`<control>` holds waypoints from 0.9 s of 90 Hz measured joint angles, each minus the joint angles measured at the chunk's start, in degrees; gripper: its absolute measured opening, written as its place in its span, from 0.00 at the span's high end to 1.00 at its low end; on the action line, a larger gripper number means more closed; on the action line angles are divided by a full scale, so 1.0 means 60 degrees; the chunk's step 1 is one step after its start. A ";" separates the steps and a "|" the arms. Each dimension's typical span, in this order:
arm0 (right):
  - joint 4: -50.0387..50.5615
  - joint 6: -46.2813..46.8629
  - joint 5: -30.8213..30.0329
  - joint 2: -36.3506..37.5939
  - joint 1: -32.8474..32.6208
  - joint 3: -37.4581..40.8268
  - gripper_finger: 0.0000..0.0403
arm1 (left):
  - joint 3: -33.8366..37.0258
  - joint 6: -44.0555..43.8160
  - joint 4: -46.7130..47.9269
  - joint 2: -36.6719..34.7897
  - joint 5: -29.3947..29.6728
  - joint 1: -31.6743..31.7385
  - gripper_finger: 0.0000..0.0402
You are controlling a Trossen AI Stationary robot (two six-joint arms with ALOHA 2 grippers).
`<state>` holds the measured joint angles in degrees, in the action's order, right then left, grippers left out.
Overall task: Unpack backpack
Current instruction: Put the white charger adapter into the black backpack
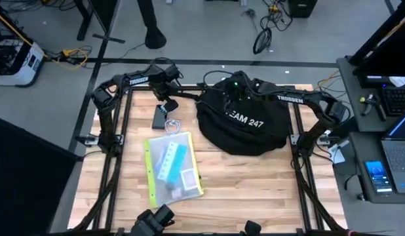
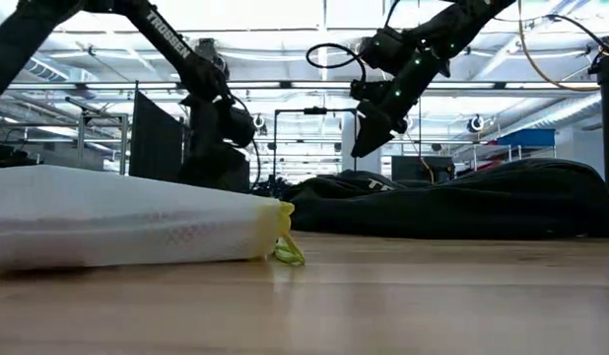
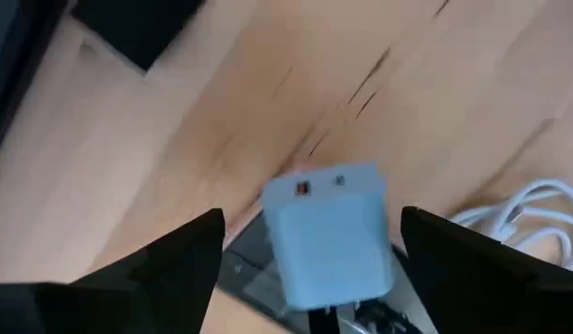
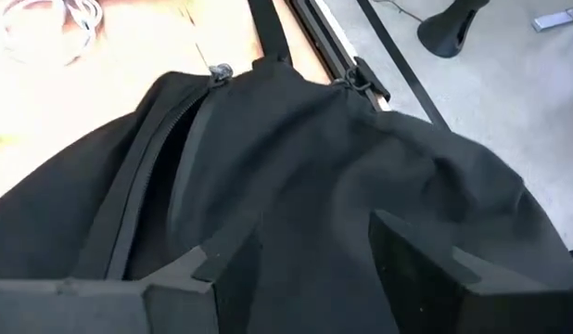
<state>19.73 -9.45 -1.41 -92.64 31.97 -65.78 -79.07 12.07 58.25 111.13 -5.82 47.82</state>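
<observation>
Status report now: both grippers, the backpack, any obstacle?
Left gripper open over white charger. Right gripper open above backpack, zipper open. Pouch already out, nothing blocking.

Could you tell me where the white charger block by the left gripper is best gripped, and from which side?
Grip the charger across its two flat side faces, coming straight down from above. It is a squarish block, and the left gripper already hangs over it with open fingers on either side. A loose cable lies coiled to one side, so closing across the other faces should avoid it.

backpack right of pouch; charger behind pouch
</observation>
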 joint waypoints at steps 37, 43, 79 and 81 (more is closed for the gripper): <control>0.1625 -0.0062 -0.0014 -0.0021 0.0014 0.0000 0.55 | -0.0042 0.0090 0.0322 0.0652 0.0390 -0.0101 0.59; 0.1891 -0.0033 -0.0004 -0.0119 -0.0006 -0.0003 0.55 | -0.0078 0.0077 0.0330 0.0584 0.0403 -0.0118 0.59; 0.2309 -0.0011 0.0037 -0.1037 -0.1004 -0.0002 0.55 | -0.0642 0.0300 0.0361 0.0141 0.0330 -0.0478 0.59; 0.2295 0.0026 0.0045 -0.1096 -0.0981 0.0000 0.55 | -0.0665 0.0304 0.0361 0.0122 0.0328 -0.0492 0.59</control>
<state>33.50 -9.30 -1.14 -99.21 26.08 -65.78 -83.05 13.89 60.42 111.87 -3.86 44.87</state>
